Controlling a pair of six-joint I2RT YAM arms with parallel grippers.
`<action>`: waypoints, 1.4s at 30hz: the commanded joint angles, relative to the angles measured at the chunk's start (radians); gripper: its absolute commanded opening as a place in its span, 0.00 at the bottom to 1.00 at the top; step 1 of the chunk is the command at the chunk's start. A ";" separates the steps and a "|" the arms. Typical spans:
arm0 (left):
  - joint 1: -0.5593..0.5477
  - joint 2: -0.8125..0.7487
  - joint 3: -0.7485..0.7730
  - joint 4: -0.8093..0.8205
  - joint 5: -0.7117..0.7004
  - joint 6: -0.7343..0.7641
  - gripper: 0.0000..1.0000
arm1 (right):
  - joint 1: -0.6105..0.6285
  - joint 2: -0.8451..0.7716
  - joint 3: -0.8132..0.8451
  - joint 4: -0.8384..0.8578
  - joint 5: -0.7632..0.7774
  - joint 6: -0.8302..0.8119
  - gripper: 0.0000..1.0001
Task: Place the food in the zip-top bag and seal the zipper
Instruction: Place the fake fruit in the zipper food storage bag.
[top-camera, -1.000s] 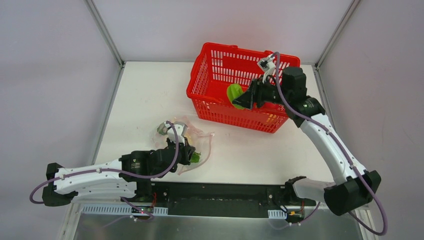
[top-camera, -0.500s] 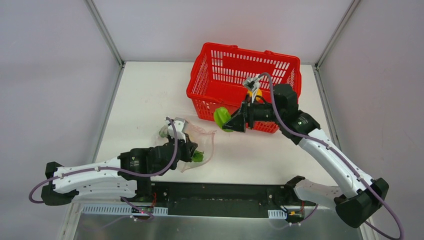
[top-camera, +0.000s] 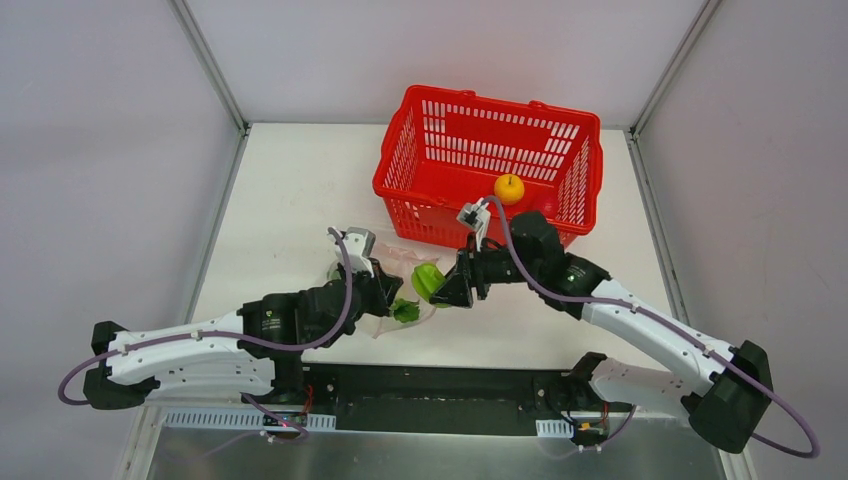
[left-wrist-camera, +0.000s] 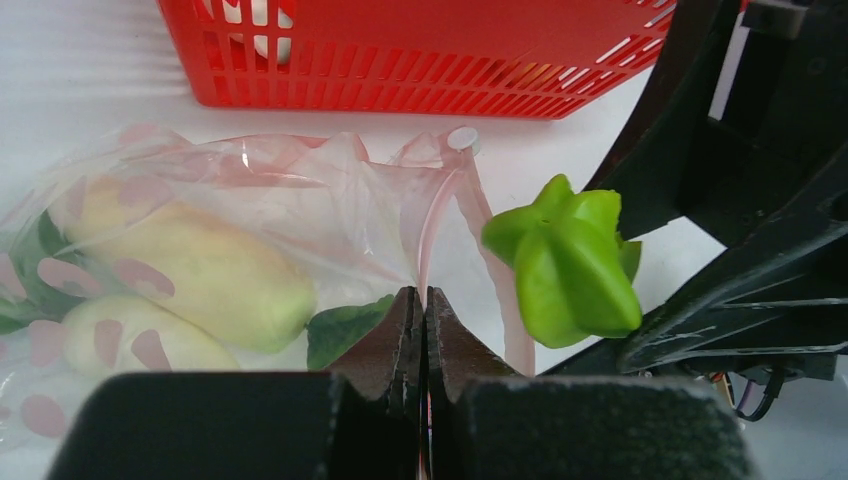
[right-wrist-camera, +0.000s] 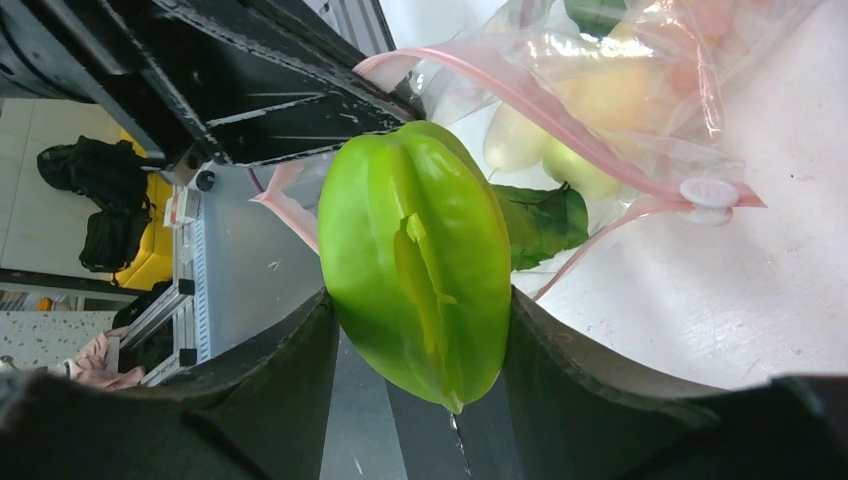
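My right gripper (top-camera: 443, 287) is shut on a ridged green toy fruit (top-camera: 426, 279), held well above the table right at the open mouth of the zip-top bag (top-camera: 385, 262); the fruit fills the right wrist view (right-wrist-camera: 415, 260) and shows in the left wrist view (left-wrist-camera: 568, 262). My left gripper (left-wrist-camera: 423, 310) is shut on the pinkish-red zipper (left-wrist-camera: 436, 215) edge and holds the mouth up. Inside the bag lie pale yellow-green fruits and a green leaf (left-wrist-camera: 345, 330). A yellow apple (top-camera: 509, 187) lies in the red basket (top-camera: 440, 150).
The red basket stands at the back right of the table, close behind both grippers. A white zipper slider (right-wrist-camera: 708, 192) sits on the bag's strip. The table's front edge and black arm mount (top-camera: 430, 385) lie just below the bag.
My right gripper has carried the green fruit out of the basket, down and left to the bag's mouth. The left gripper has kept its hold on the bag edge.
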 joint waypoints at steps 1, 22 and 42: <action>-0.006 -0.015 0.024 0.055 -0.010 -0.028 0.00 | 0.020 -0.035 -0.041 0.242 0.059 0.097 0.34; -0.006 -0.023 0.074 0.109 -0.005 -0.008 0.00 | 0.130 0.073 -0.003 0.063 0.230 -0.076 0.45; -0.006 -0.060 0.059 0.154 0.004 0.022 0.00 | 0.149 0.174 0.170 -0.024 0.220 0.109 0.70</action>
